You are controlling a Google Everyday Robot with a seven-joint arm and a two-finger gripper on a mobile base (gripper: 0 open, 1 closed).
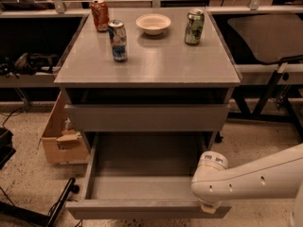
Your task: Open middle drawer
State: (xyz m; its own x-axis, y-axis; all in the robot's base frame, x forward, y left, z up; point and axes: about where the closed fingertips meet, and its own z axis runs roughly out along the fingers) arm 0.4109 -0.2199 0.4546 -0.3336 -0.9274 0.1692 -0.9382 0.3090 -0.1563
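My gripper (207, 208) is at about 5 o'clock in the view, down against the right end of the middle drawer (142, 174), at its front panel. My white arm (255, 181) reaches in from 4 o'clock and covers most of it. I cannot tell whether the gripper is apart, together or clamped on the panel's edge, though it seems to touch the top of the panel.

The middle drawer stands wide open, drawn out toward 6 o'clock, with its grey inside showing. Above it the upper drawer front (147, 118) runs across beneath the bench (156, 67).

On the bench a white bowl (153, 23) sits at 12 o'clock and a green can (194, 27) at 1 o'clock. A red can (100, 14) is at 11 o'clock, and a blue can (118, 40) is near it, also at 11 o'clock. A cardboard box (59, 143) stands on the floor (28, 188) at the bench's 9 o'clock side.
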